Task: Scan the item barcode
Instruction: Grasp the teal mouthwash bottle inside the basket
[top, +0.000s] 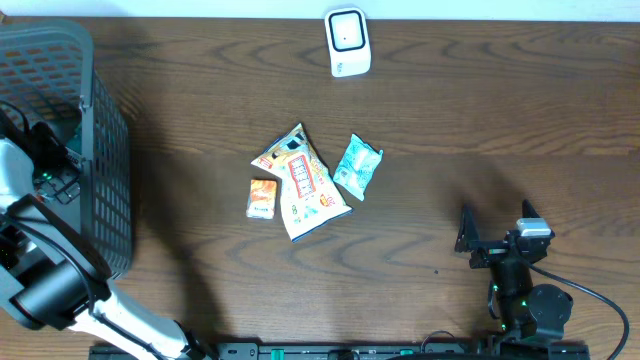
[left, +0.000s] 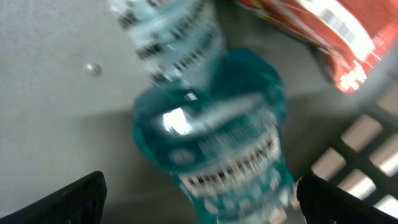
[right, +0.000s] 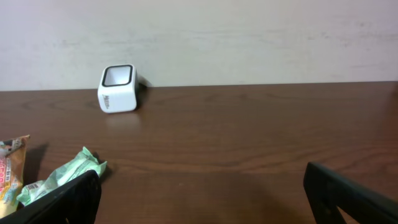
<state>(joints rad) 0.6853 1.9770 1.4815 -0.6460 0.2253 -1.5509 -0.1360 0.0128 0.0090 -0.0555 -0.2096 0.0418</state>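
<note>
Presently, the left tool (left: 199, 202) is down inside the grey mesh basket (top: 95, 130) at the left edge of the bench (top: 480, 120). Its jaws stand wide. The two dark fingers (left: 68, 199) show at the lower corners of the left wrist view and grip nothing.

Between and just ahead of them lies a teal item (left: 211, 149) with a white printed label. The view is too blurred to tell whether it is a bottle or a pouch. Contact with the fingers cannot be confirmed. A red packet (left: 336, 31) lies beyond it in the basket, near the mesh wall.

The right tool (right: 199, 199) is raised well over the near right part of the bench. Its jaws are also wide and hold nothing.

The white barcode scanner (top: 347, 42) stands upright at the far edge of the bench, well apart from both tools. Its dark window faces up and forward.

Three items lie grouped near the middle of the bench:
- A large orange-and-white snack packet (top: 302, 183).
- A pale green packet (top: 357, 167) just beside the snack packet on its right, edges touching or nearly so.
- A small orange box (top: 262, 198) just beside the snack packet on its left.

In the right wrist view, the green packet lies close to the left finger, though not between the fingers.
</note>
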